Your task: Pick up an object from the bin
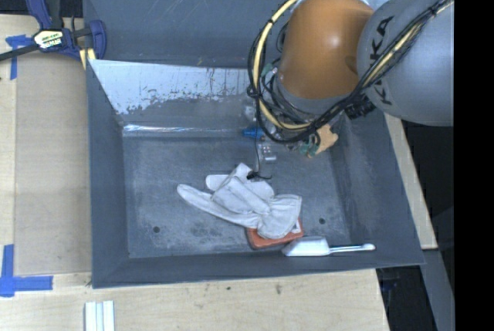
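The hand (264, 163) hangs low under the arm's orange cover (324, 44), just right of the bin's (108, 190) middle, its tip right at the far end of a crumpled white cloth (239, 200). Apart or together? Can't tell from here. The cloth sprawls over the floor toward the near edge, lying partly over a flat orange thing (261, 239). Just beside that, a white brush (309, 248) lies along the near edge toward the right corner.

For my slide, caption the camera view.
KUKA gripper over a crumpled white cloth in the grey bin, white brush nearby.
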